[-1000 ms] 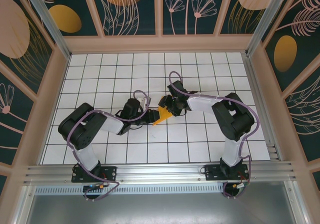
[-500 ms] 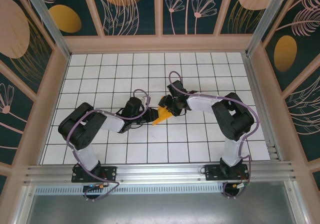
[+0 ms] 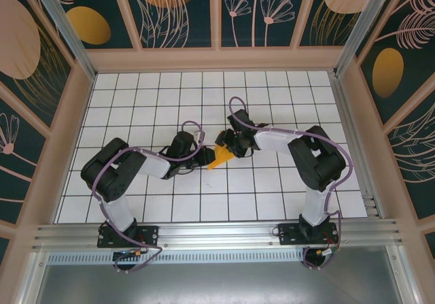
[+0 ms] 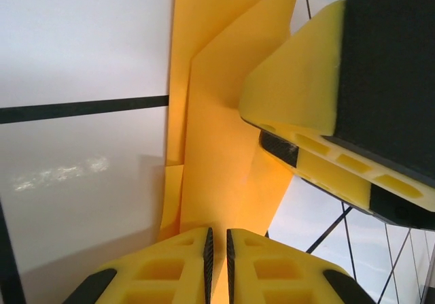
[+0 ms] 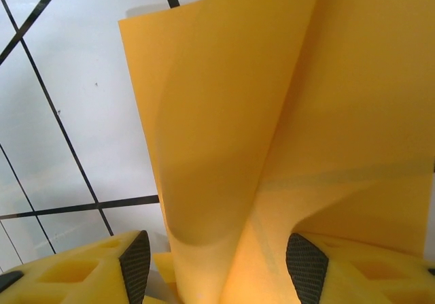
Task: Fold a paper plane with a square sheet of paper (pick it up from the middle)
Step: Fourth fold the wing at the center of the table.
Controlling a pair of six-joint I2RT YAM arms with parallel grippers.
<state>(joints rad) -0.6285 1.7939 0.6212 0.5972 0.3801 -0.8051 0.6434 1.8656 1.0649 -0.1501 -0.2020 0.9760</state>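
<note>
The square sheet of paper [image 3: 219,158] is a small creased orange shape, partly folded, at the middle of the table between the two arms. My left gripper [image 3: 204,157] reaches it from the left and is shut on its lower edge. In the left wrist view the pads [image 4: 209,249] pinch the orange sheet [image 4: 217,147], with the left gripper [image 4: 217,256] midway. My right gripper [image 3: 228,145] comes from the right and is open. Its pads [image 5: 134,260] stand wide apart round an upright fold of the sheet [image 5: 224,113], the right gripper [image 5: 221,263] straddling it. One right finger [image 4: 306,93] rests against the paper.
The white gridded table [image 3: 204,93] stretches behind the arms. Patterned walls with a wooden frame [image 3: 217,59] close the back and both sides. A metal rail [image 3: 217,232] runs along the near edge by the arm bases.
The left gripper's jaws have closed further onto the paper. The arms and the sheet have hardly moved.
</note>
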